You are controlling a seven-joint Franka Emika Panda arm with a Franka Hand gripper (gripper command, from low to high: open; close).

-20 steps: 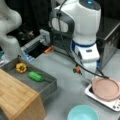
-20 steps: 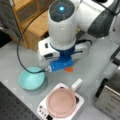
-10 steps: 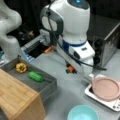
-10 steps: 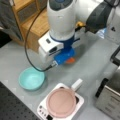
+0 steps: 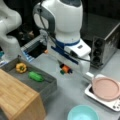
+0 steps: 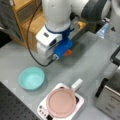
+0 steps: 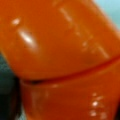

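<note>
The grey table point(image 5: 70, 92) carries a teal bowl point(image 5: 82, 113), a white electric cooker under a pink pan point(image 5: 106, 88), a grey tray point(image 5: 47, 86) and a wooden box point(image 5: 17, 100).

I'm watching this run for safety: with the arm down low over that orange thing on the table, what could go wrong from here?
The gripper sits right at the orange object, which fills the wrist view, so a slightly off grip might squeeze it out sideways. The arm's bulk hangs close to the grey tray and the pink pan; a wide swing could knock either.
</note>
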